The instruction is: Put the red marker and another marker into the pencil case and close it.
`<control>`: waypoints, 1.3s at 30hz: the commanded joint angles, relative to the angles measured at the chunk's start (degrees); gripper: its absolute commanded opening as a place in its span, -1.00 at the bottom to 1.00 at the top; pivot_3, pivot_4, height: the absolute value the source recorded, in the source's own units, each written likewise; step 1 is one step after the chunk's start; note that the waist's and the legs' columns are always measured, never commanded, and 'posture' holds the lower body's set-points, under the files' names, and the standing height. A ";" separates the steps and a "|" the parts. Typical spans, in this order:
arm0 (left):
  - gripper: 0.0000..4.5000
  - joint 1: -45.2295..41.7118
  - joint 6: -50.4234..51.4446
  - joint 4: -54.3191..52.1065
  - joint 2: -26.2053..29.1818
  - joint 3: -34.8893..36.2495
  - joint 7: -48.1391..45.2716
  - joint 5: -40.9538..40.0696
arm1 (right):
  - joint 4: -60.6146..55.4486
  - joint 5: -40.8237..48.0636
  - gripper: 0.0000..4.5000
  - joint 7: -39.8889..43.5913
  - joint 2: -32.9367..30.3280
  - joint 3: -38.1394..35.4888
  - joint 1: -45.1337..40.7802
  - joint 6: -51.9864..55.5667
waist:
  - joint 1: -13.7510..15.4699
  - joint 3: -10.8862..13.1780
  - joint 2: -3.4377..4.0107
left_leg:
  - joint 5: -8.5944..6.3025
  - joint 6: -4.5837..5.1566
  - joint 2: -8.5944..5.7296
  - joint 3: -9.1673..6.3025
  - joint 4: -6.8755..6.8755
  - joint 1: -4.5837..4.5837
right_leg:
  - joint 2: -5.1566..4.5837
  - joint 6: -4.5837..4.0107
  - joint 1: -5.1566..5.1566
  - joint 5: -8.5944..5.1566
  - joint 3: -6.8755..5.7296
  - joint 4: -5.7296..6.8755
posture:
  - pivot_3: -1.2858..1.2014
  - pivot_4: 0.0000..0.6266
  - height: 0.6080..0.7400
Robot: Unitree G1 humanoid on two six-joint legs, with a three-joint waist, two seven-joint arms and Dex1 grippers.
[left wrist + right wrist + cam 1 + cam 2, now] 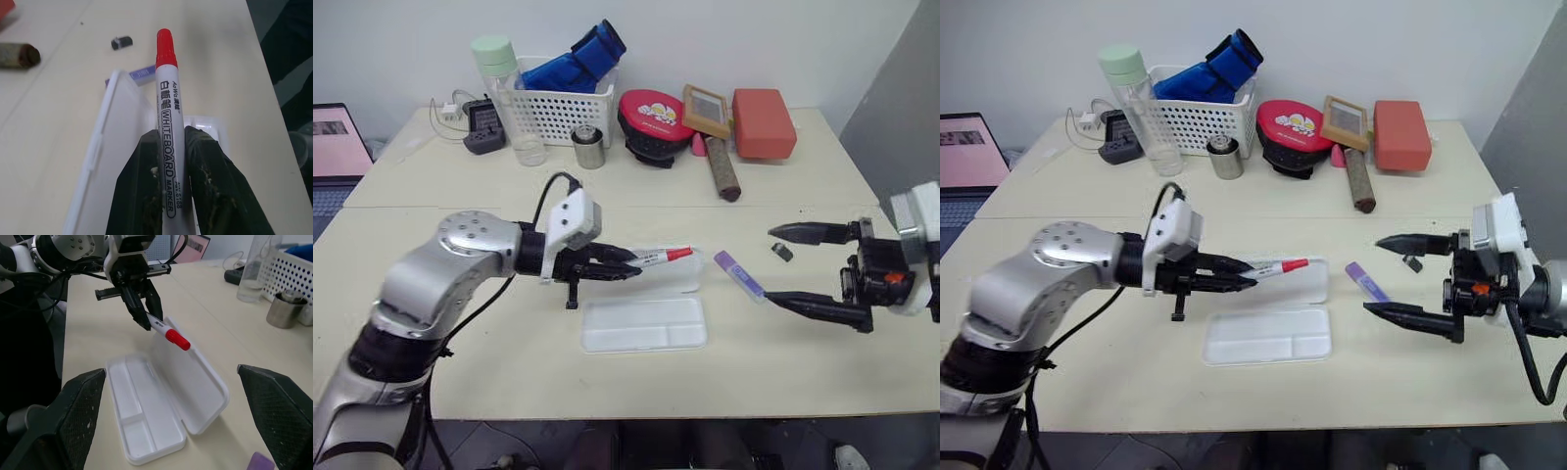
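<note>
My left gripper [631, 262] is shut on the red marker [664, 257], a white barrel with a red cap pointing right. It holds the marker level in the air over the open pencil case. The case's white tray [644, 325] lies flat in front, with its lid [693, 279] swung open behind. In the left wrist view the marker [167, 112] sits between the two fingers [215, 191]. The purple marker [739, 274] lies on the table right of the lid. My right gripper [770, 264] hangs open just right of it, holding nothing.
A small dark clip [782, 252] lies near the right gripper's upper finger. Along the back stand a white basket [558, 108], a bottle [499, 73], a metal cup [589, 147], a red round case [651, 117], an orange box [764, 122] and a wooden roll [722, 168]. A laptop [333, 147] sits far left.
</note>
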 commanded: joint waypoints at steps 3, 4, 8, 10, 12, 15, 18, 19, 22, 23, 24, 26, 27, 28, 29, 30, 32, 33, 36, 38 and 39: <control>-0.80 -1.30 -5.35 6.17 -3.47 -6.97 -1.93 8.48 | -4.52 -0.01 1.00 -3.03 -0.22 -3.27 3.13 -0.50 | 0.08 0.03 -0.01 | 0.01 0.01 -0.01 -0.05 0.00 -0.05 | 0.00 0.00 -0.02 0.00 -0.04 0.01 | 0.03 -0.52 1.00; -0.80 -1.10 -5.15 6.23 -4.17 -7.26 -2.02 8.61 | -4.97 0.20 1.00 -3.37 -0.15 -3.57 3.61 -0.45 | 0.08 0.04 -0.03 | 0.01 0.01 0.00 -0.06 0.00 -0.06 | 0.00 0.00 -0.04 0.00 -0.03 0.00 | 0.03 -0.52 1.00; -0.80 -0.01 -4.89 5.89 -6.06 -8.51 -2.21 9.72 | -6.27 0.57 1.00 -4.54 0.14 -4.25 5.48 -0.46 | 0.15 0.04 -0.04 | 0.01 0.01 -0.01 -0.09 0.01 -0.07 | 0.00 0.00 -0.03 0.00 -0.04 -0.01 | 0.03 -0.52 1.00; -0.80 0.60 -3.53 5.27 -6.10 -9.13 -2.36 10.28 | -6.54 0.32 1.00 -4.85 0.16 -4.17 6.18 -0.71 | 0.13 0.04 -0.04 | 0.01 0.01 -0.01 -0.08 0.01 -0.06 | -0.01 0.00 -0.03 0.00 -0.04 0.00 | 0.03 -0.52 1.00; -0.80 1.00 -4.45 5.53 -6.08 -9.74 -2.20 11.99 | -6.67 0.36 1.00 -5.12 0.09 -4.01 6.45 -0.93 | 0.09 0.04 -0.03 | 0.01 0.01 0.00 -0.09 0.02 -0.05 | 0.00 0.00 -0.03 0.00 -0.03 0.02 | 0.03 -0.52 1.00; -0.80 1.57 -4.16 4.87 -6.42 -9.53 -2.31 12.24 | -6.87 0.53 1.00 -5.41 0.05 -3.85 6.57 -0.99 | 0.09 0.04 -0.03 | 0.01 0.01 0.00 -0.09 0.02 -0.03 | 0.00 0.00 -0.02 0.00 -0.03 0.02 | 0.03 -0.52 1.00; -0.80 1.94 -3.02 4.14 -6.75 -9.32 -2.28 12.24 | -6.83 0.49 1.00 -5.54 -0.13 -3.47 6.52 -0.93 | 0.15 0.04 -0.03 | 0.01 0.01 0.00 -0.09 0.02 -0.05 | 0.00 0.00 -0.01 0.00 -0.04 0.02 | 0.03 -0.52 1.00; -0.80 2.05 -2.85 3.91 -6.82 -9.14 -2.26 12.21 | -6.87 0.68 1.00 -5.62 -0.17 -3.57 6.54 -0.83 | 0.16 0.04 -0.03 | 0.01 0.01 -0.01 -0.09 0.02 -0.05 | 0.00 0.00 -0.02 0.00 -0.04 0.02 | 0.03 -0.52 1.00; -0.41 2.37 -2.16 3.23 -6.89 -8.74 -2.04 12.11 | -7.04 0.97 1.00 -5.76 -0.25 -3.78 6.78 -0.69 | 0.17 0.04 -0.03 | 0.01 0.01 -0.01 -0.10 0.02 -0.05 | -0.01 0.00 -0.01 0.00 -0.04 0.02 | 0.03 -0.52 1.00; -0.29 2.41 -2.01 3.04 -6.92 -8.68 -1.99 12.13 | -7.04 1.02 1.00 -5.80 -0.27 -3.77 6.81 -0.66 | 0.16 0.04 -0.03 | 0.01 0.01 -0.01 -0.10 0.02 -0.05 | -0.01 0.00 -0.01 0.00 -0.05 0.02 | 0.03 -0.52 1.00; -0.22 2.44 -1.91 2.91 -6.94 -8.65 -1.96 12.15 | -7.03 1.06 1.00 -5.83 -0.29 -3.75 6.82 -0.64 | 0.16 0.04 -0.03 | 0.01 0.01 -0.01 -0.10 0.02 -0.04 | -0.01 0.00 -0.01 0.00 -0.05 0.02 | 0.03 -0.52 1.00; -0.07 2.52 -1.46 2.43 -7.05 -8.50 -1.82 11.93 | -7.12 1.11 1.00 -5.84 -0.31 -3.87 6.99 -0.63 | 0.16 0.04 -0.03 | 0.01 0.01 -0.01 -0.09 0.02 -0.04 | -0.01 0.00 -0.01 0.00 -0.04 0.02 | 0.03 -0.52 1.00; 0.01 2.54 -1.20 2.14 -7.09 -8.44 -1.74 11.82 | -7.11 1.12 1.00 -5.88 -0.32 -3.83 6.96 -0.62 | 0.16 0.04 -0.03 | 0.01 0.01 0.00 -0.10 0.02 -0.04 | -0.01 0.00 -0.01 0.00 -0.04 0.02 | 0.03 -0.52 1.00; 0.09 2.54 -0.96 1.75 -7.09 -8.37 -1.72 11.69 | -7.04 1.10 1.00 -5.92 -0.35 -3.72 6.83 -0.62 | 0.16 0.04 -0.03 | 0.01 0.01 0.00 -0.10 0.02 -0.04 | 0.00 0.00 -0.01 0.00 -0.05 0.02 | 0.03 -0.52 1.00; 0.19 2.53 -0.36 1.14 -7.15 -8.08 -1.71 11.18 | -7.03 1.13 1.00 -5.94 -0.35 -3.65 6.76 -0.63 | 0.16 0.04 -0.03 | 0.01 0.01 -0.01 -0.10 0.03 -0.04 | 0.00 0.00 -0.01 0.00 -0.05 0.02 | 0.03 -0.52 1.00; 0.26 2.52 0.12 0.69 -7.21 -7.87 -1.70 10.81 | -7.02 1.15 1.00 -5.95 -0.36 -3.61 6.72 -0.63 | 0.16 0.04 -0.03 | 0.01 0.01 -0.01 -0.10 0.03 -0.05 | 0.00 0.00 -0.01 0.00 -0.05 0.02 | 0.03 -0.52 1.00; 0.47 2.49 1.42 -0.78 -7.33 -6.99 -1.87 9.37 | -7.08 1.17 1.00 -5.91 -0.35 -3.61 6.77 -0.66 | 0.17 0.04 -0.03 | 0.01 0.01 -0.01 -0.10 0.03 -0.05 | -0.01 0.00 0.00 0.00 -0.05 0.02 | 0.03 -0.52 1.00; 0.57 2.45 2.11 -1.48 -7.38 -6.52 -1.88 8.66 | -7.11 1.20 1.00 -5.88 -0.33 -3.64 6.82 -0.66 | 0.16 0.04 -0.03 | 0.01 0.01 -0.01 -0.10 0.03 -0.04 | 0.00 0.00 0.00 0.00 -0.05 0.02 | 0.03 -0.52 1.00; 0.82 2.12 4.45 -3.53 -7.28 -4.78 -2.04 6.19 | -7.08 1.21 1.00 -5.91 -0.29 -3.59 6.84 -0.65 | 0.15 0.04 -0.03 | 0.01 0.01 0.00 -0.10 0.03 -0.04 | 0.00 0.00 0.00 0.00 -0.05 0.02 | 0.03 -0.52 1.00; 0.97 1.35 7.01 -4.96 -7.82 -2.08 -1.77 2.80 | -6.96 1.25 1.00 -6.02 -0.22 -3.50 6.78 -0.60 | 0.15 0.04 -0.03 | 0.01 0.01 0.00 -0.10 0.03 -0.04 | 0.00 0.00 0.00 0.00 -0.05 0.02 | 0.03 -0.52 1.00; 0.97 0.76 8.34 -5.74 -8.31 -0.20 -1.50 0.66 | -6.88 1.28 1.00 -6.07 -0.16 -3.45 6.76 -0.58 | 0.15 0.04 -0.03 | 0.01 0.01 0.00 -0.10 0.03 -0.03 | 0.00 0.00 0.01 0.00 -0.05 0.02 | 0.03 -0.52 1.00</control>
